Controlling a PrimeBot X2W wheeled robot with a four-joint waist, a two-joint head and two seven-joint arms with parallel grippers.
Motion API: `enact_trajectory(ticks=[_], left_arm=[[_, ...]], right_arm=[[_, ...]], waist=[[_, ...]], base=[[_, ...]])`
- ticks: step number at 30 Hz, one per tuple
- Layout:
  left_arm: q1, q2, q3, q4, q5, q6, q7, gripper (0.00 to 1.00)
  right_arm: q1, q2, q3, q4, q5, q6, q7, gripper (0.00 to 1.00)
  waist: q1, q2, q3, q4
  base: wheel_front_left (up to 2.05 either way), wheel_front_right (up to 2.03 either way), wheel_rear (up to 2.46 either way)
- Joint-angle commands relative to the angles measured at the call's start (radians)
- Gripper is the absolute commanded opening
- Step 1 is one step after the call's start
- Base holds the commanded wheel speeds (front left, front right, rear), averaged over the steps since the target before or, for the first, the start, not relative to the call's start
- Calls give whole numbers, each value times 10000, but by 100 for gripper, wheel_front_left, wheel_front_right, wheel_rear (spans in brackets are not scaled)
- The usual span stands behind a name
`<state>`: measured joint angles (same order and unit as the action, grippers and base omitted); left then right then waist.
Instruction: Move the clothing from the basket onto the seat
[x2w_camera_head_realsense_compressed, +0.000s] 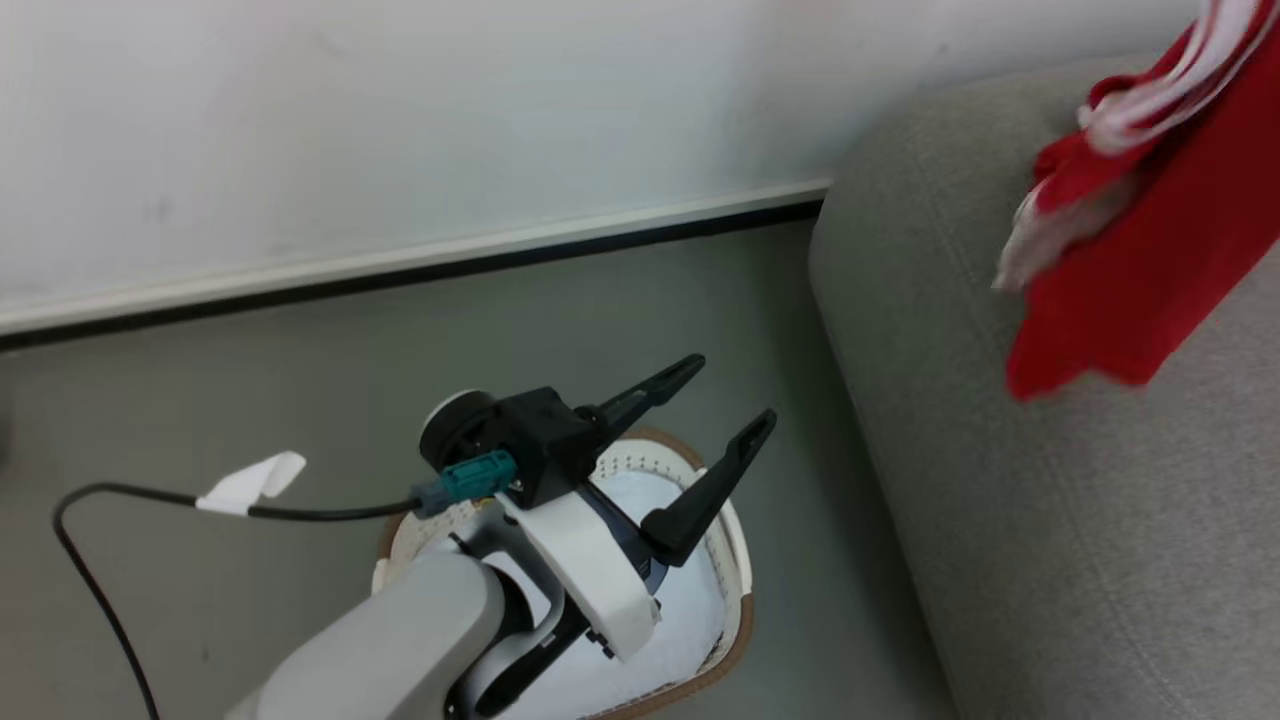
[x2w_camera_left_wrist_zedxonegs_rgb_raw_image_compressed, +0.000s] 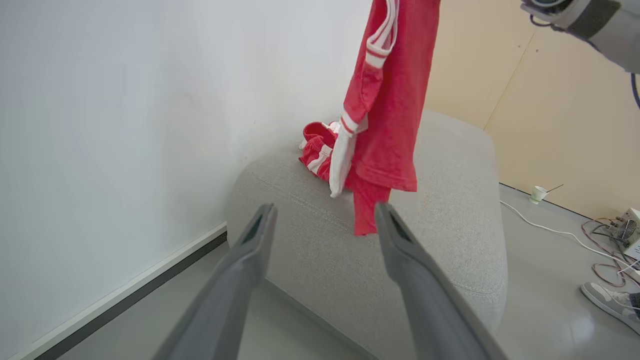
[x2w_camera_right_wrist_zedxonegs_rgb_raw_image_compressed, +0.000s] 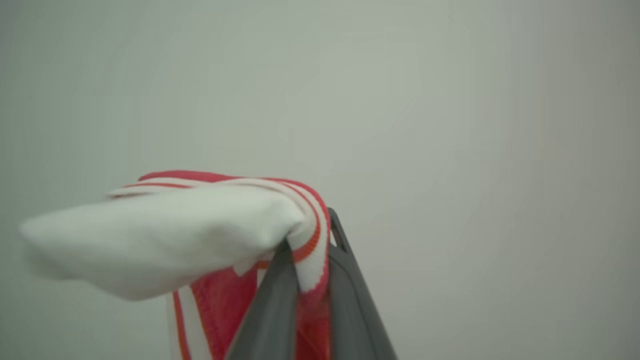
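Nearest me, my left gripper (x2w_camera_head_realsense_compressed: 732, 390) hovers over the basket (x2w_camera_head_realsense_compressed: 742, 600) with its jaws spread wide and nothing between them. The basket sits on the grey floor just beside the seat (x2w_camera_head_realsense_compressed: 1050, 520). Inside it I can make out a pale pad (x2w_camera_head_realsense_compressed: 690, 615), though my own arm covers much of the rest. A black cable (x2w_camera_head_realsense_compressed: 300, 512) with a white tag runs across the floor to that wrist. Further out, my right gripper (x2w_camera_right_wrist_zedxonegs_rgb_raw_image_compressed: 310, 235) is pinched narrow on the white-and-red striped edge of a red garment (x2w_camera_left_wrist_zedxonegs_rgb_raw_image_compressed: 390, 100). The garment hangs in the air over the seat; whether its lowest hem touches the cushion I cannot tell. Behind it, a second red garment (x2w_camera_left_wrist_zedxonegs_rgb_raw_image_compressed: 316, 150) lies crumpled on the seat top, close to the white wall. Past the seat, on the far floor, I see a paper cup (x2w_camera_left_wrist_zedxonegs_rgb_raw_image_compressed: 538, 193), loose cables and a person's shoe (x2w_camera_left_wrist_zedxonegs_rgb_raw_image_compressed: 607, 300).
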<state>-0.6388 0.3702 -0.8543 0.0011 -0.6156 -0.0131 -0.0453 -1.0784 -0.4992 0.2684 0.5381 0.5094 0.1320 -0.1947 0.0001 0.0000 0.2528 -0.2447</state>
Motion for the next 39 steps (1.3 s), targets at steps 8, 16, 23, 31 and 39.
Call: enact_trajectory(ticks=[8,16,23,31,39], left_arm=[[-616,375,310,-535,259,-63,-81,100],[-558,703,559,-832,190,76,-157,100],[-591,862,669,-900,175,215,-162,100],[-336,1024,970,-783,-53,433,-416,100],[604,1032,1408,-303,-545,836,-1230,100]], right_arm=[[-3586,-387,-4489,1660,-3812,-26,730,0],[-2565,42,-7536,2501,-6454,-26,831,0],[-654,1669,-9734,2234,-8351,-26,810,0],[225,3207,-10180,1639,-9333,-26,1269,100],[2316,3359,-8799,1378,-8302,-26,524,100]], waist=[[-1,0,2378,1636],[-1,0,3143,1730],[-1,0,3193,1579],[-1,0,2528,1211],[-1,0,923,953]], base=[[0,0,0],[0,0,0],[0,0,0],[0,0,0],[0,0,0]])
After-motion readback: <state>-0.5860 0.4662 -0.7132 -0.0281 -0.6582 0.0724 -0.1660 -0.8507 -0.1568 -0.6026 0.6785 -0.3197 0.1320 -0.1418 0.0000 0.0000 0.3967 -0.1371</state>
